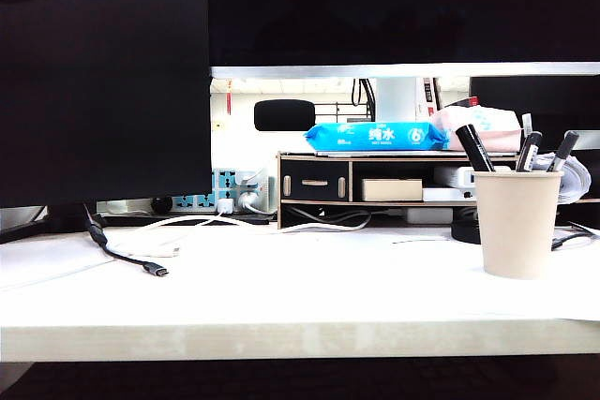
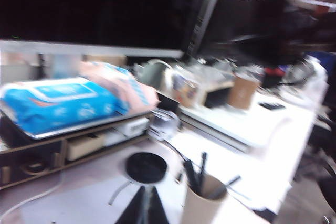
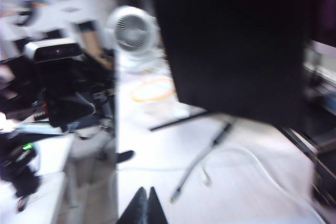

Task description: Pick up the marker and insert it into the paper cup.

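The paper cup [image 1: 517,222] stands upright on the white table [image 1: 281,297] at the right in the exterior view. The marker [image 1: 474,148], black with small white lettering, leans out of it beside two dark-capped pens [image 1: 530,150]. No arm shows in that view. In the blurred left wrist view my left gripper [image 2: 143,204] is shut and empty, with the paper cup [image 2: 202,205] and its dark pens close beside it. My right gripper [image 3: 145,203] is shut and empty above the bare table, near a loose cable [image 3: 199,166].
Behind the cup stands a wooden desk organiser [image 1: 314,180] with a blue wipes pack [image 1: 375,136] on top. A black cable end [image 1: 155,269] lies at the left under a dark monitor [image 1: 103,72]. A round black stand base [image 2: 146,167] sits near the left gripper. A white fan [image 3: 134,30] stands far off.
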{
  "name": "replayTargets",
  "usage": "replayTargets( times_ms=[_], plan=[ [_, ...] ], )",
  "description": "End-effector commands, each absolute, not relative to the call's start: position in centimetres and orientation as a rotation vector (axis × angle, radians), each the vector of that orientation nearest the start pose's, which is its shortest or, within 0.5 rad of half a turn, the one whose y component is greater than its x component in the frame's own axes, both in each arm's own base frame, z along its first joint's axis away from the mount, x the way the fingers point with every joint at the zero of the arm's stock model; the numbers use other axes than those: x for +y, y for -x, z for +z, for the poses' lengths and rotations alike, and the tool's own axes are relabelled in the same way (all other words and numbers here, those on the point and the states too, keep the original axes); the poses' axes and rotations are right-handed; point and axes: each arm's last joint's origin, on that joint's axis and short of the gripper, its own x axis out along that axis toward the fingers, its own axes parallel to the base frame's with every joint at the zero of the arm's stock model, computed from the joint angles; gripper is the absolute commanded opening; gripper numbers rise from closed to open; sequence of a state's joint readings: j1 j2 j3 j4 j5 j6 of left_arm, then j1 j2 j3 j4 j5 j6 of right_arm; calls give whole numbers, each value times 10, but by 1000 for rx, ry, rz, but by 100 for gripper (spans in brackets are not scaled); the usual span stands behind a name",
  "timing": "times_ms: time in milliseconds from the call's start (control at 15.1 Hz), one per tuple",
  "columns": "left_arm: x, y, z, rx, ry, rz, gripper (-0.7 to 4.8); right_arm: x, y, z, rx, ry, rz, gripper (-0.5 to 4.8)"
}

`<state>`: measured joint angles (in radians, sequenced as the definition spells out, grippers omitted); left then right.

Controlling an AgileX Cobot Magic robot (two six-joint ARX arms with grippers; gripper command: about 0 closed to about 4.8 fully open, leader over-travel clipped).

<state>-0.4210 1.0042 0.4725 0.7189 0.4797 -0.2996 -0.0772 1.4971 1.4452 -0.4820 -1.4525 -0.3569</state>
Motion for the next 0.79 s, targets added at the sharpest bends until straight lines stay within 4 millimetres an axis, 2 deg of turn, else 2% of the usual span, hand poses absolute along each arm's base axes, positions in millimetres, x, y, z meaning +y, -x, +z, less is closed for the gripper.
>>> replayTargets(
  times_ms=[66,265,331,463,530,596,794],
  plan=[
    [-96,-189,275,-64,361,-824,-5,15,-263,407,299,-43,1132,-7],
    [-94,-186,278,-83,359,-827,-5,25,-210,438,322,10,808,-7],
    [-94,-186,278,-82,360,-830,-5,27,-182,454,279,0,621,-7],
    [-94,-186,279,-85,360,-832,-5,32,-154,463,228,46,469,-7],
    [-95,-186,278,-81,357,-851,-5,36,-144,462,203,56,461,-7],
    [-95,-185,278,-75,351,-883,-5,37,-134,454,195,-6,440,-7],
    [-96,-184,276,-41,344,-919,-5,34,-120,417,202,-117,430,-7]
  ],
)
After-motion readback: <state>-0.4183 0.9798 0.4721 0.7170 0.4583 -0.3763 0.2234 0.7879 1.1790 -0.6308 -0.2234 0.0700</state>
